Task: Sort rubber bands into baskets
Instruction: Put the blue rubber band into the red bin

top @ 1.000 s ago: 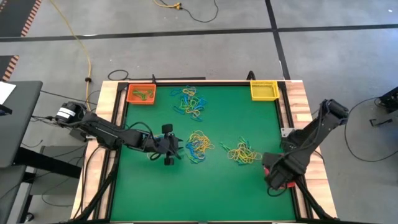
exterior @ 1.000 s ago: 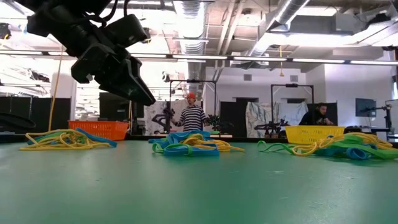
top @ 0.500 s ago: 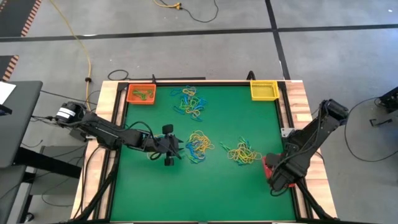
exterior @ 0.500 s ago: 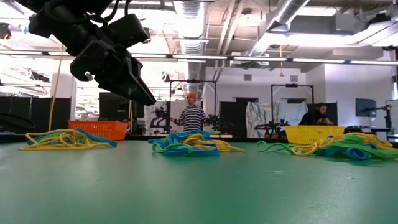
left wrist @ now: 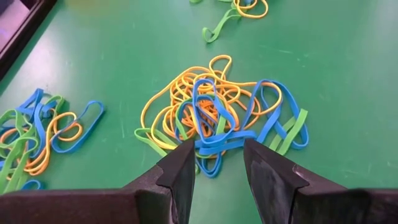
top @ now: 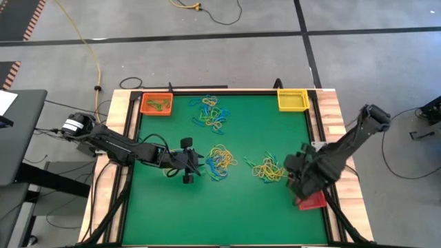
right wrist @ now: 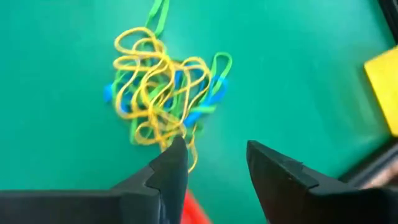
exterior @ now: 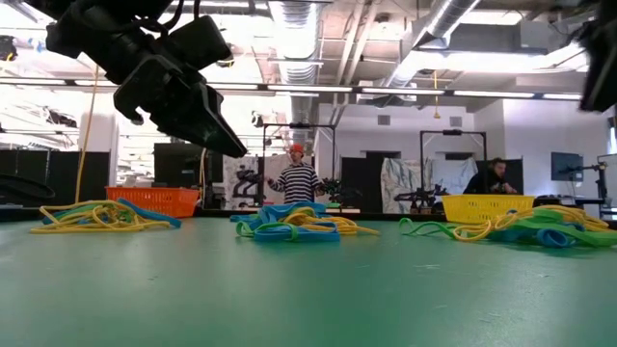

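Red basket (top: 314, 200) uncovered, right end effector (top: 295, 169) opened

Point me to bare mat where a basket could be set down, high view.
Free: the near strip of the green mat, below the left gripper and left of the red basket; also the far patch between the far rubber-band pile and the yellow basket. Crowded: mid-table, around the centre pile and right pile by the right gripper.
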